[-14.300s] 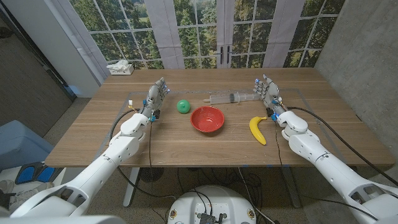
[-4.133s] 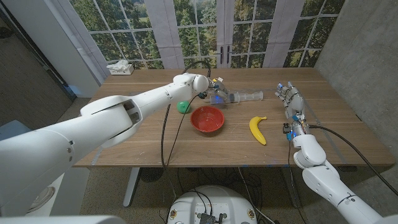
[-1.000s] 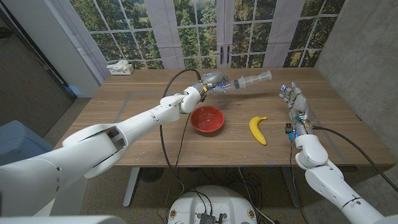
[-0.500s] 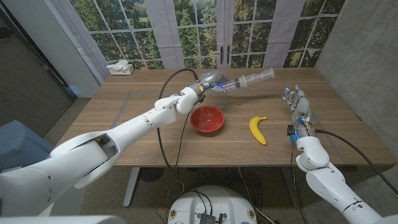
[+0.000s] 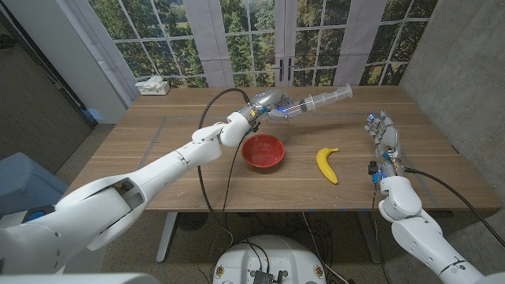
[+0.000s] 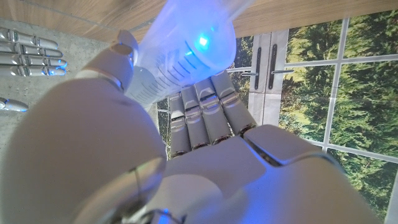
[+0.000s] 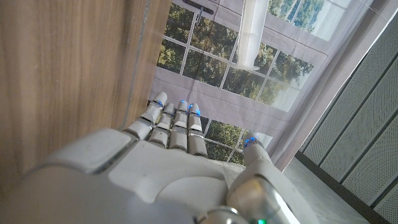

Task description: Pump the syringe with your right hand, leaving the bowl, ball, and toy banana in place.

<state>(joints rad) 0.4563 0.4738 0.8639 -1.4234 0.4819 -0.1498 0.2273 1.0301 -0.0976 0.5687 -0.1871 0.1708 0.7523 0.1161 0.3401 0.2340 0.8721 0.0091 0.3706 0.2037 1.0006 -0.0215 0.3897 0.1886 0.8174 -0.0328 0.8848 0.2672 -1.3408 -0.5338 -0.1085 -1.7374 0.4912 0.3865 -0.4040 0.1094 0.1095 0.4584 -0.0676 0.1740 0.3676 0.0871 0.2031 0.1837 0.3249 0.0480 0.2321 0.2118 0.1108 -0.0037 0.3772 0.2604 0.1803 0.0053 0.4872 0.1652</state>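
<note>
R hand (image 5: 384,132): stands near table's right edge, fingers straight and apart, holds nothing; well apart from plunger.
Toy banana (image 5: 326,164): flat on table, between bowl and R hand; untouched.
Bowl (image 5: 263,151): red, mid-table, under/just in front of L wrist.
L hand (image 5: 270,103): fingers wrapped round syringe barrel, grip looks firm; raised over table behind bowl.
Syringe (image 5: 312,102): off the table, roughly level, plunger end toward R side, plunger drawn out.
Ball: not seen now, prob. hidden by L arm; can't tell.
Progress: syringe lifted and presented; pump not yet done. Left, by my read: R hand to reach plunger end, push it in.
Room: open air + bare wood (image 5: 355,118) between R hand and plunger, banana lies nearer so path passes behind it. Tissue box (image 5: 152,86) at far L corner, out of the way.
</note>
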